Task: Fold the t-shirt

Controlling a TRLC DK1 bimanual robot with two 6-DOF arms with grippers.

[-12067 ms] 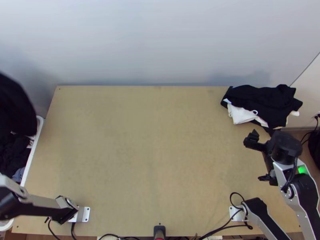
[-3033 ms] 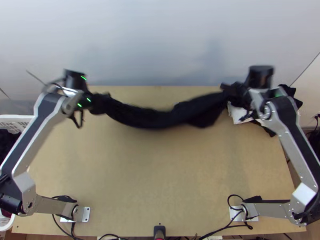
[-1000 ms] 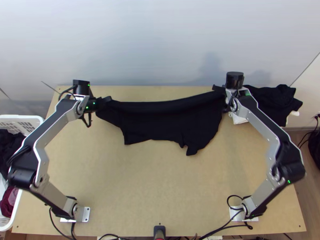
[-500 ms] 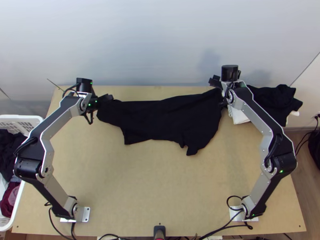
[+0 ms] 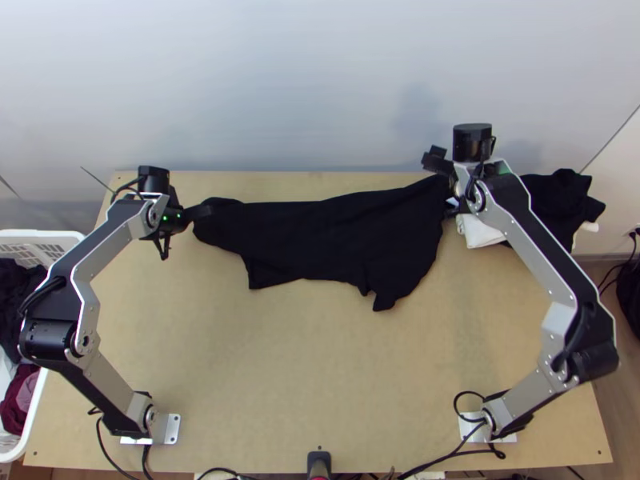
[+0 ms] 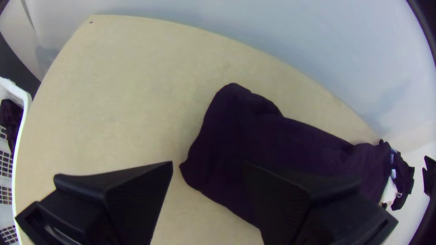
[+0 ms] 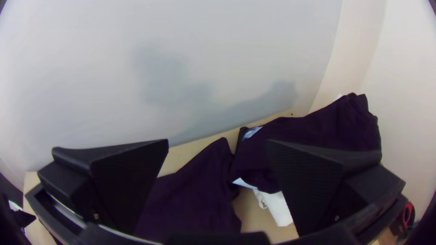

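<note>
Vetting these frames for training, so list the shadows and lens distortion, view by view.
Top view: soft shadows on the wall, the black t-shirt so dark that folds barely show; left wrist view: the table's far edge bows, a faint shadow on the wall, corners dark; right wrist view: soft-edged shadows on the wall, dark corners.

A pale, faintly shadowed wall backs the wooden table.

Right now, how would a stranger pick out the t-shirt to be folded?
Find the wooden table and look along its far side. The t-shirt is the wide black cloth across the middle; unlike the pile at the far right corner, it shows no white.
</note>
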